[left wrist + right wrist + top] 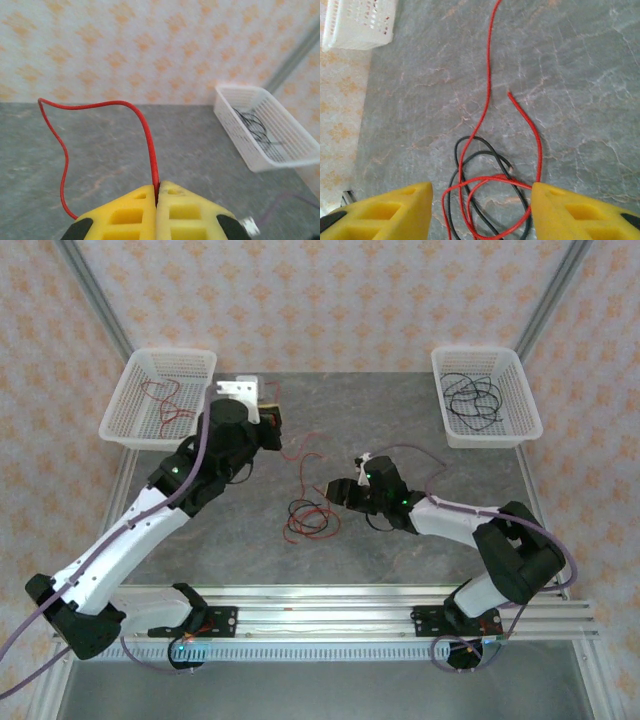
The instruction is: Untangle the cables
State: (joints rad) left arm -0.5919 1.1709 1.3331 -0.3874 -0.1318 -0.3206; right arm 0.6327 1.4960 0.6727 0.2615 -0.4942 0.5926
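Mid-separation, my left gripper pinched the red cable near the desk's far edge. My right gripper gaped over the black cable, which I judged needed pinning next.

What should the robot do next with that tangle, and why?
Probably lower the open right gripper and pinch the black cable, pinning it down. The left gripper is shut on the red cable, which loops across the black one, so pulling might otherwise drag both along.
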